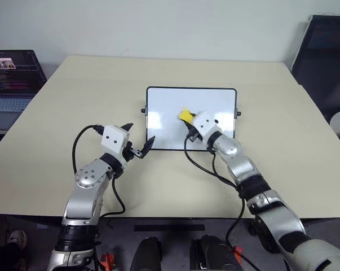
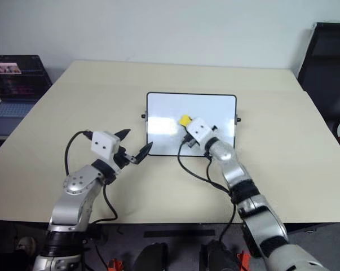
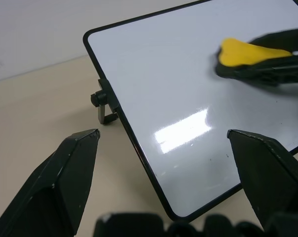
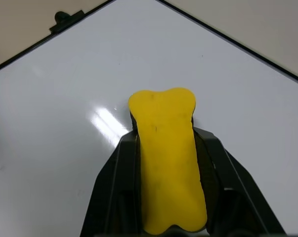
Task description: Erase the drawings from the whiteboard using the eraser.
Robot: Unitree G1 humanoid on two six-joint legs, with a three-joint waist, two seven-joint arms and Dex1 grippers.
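Gripping status, right gripper (image 1: 188, 125): both black fingers are clamped on the sides of the eraser (image 4: 166, 148), which stands out past the fingertips.
Eraser: yellow block with a black base, held over the middle of the whiteboard (image 1: 164, 113), close to its surface; whether it touches the surface cannot be told.
Left gripper (image 1: 137, 142): fingers spread wide apart, holding nothing; it hovers over the table (image 1: 74, 101) just beside the near left corner of the board.
Left gripper fingers (image 3: 64, 177): in the left wrist view they frame the board's near left corner, with the clamped eraser beyond them.
Whiteboard: lies flat near the middle of the table, long sides running left to right, thin black frame with rounded corners.
Board knobs: a small black knob (image 3: 98, 98) sits on the left short side, another (image 1: 238, 113) on the right short side.
Board surface: glossy white with a bright reflection; only tiny dark specks show, and no clear handwritten marks can be made out.
Right arm: reaches in from the near right, crossing the near edge of the board, with a black cable (image 1: 201, 166) hanging beneath it.
Laptop (image 1: 12, 79): open, screen lit, beyond the left edge of the table, well apart from the board.
Chair (image 1: 325, 62): dark, at the far right, beside the table.
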